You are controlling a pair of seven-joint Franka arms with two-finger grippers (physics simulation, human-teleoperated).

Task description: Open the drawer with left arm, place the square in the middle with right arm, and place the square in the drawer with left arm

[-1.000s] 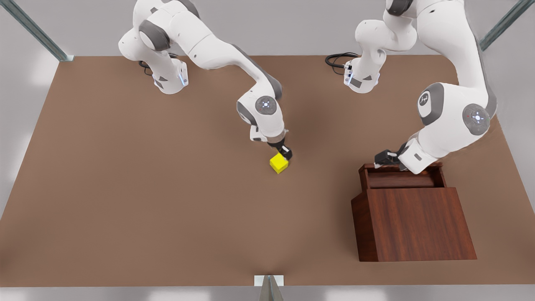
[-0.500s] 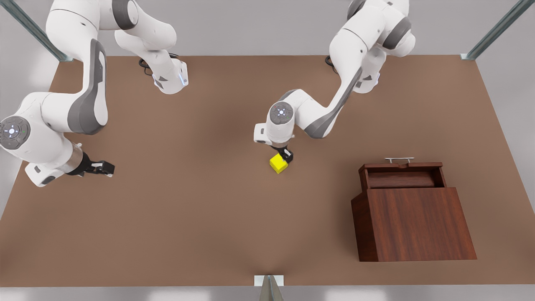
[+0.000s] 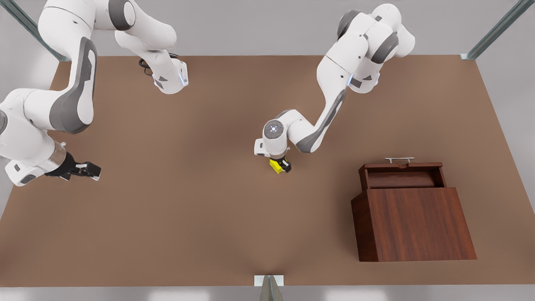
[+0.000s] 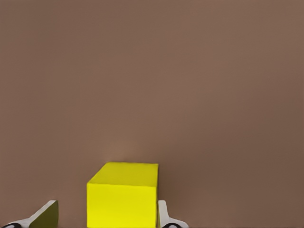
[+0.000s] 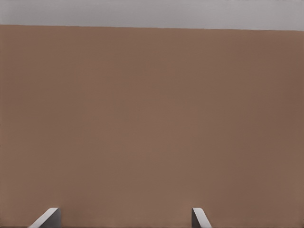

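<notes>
The yellow square [image 3: 274, 166] [image 4: 122, 194] rests on the brown tabletop near the middle [image 3: 234, 175]. My left gripper [image 3: 282, 165] [image 4: 105, 216] points down over it, open, with a finger on each side of the cube; one finger [image 4: 163, 214] is against it and the other [image 4: 46, 214] stands off. The drawer [image 3: 400, 179] of the reddish-brown cabinet [image 3: 413, 223] is pulled out, its silver handle [image 3: 399, 159] free. My right gripper [image 3: 92, 171] [image 5: 124, 217] waits open at the front view's left, high over bare table.
The two arm bases [image 3: 169, 79] [image 3: 361, 81] and their cables sit at the table's far edge. Metal frame posts [image 3: 493, 29] stand at the far corners, and a bracket [image 3: 268, 281] sits at the near edge.
A second ago the right gripper was at the square and the left at the drawer. The right gripper has withdrawn to the front view's left; the left came over and sank around the square.
</notes>
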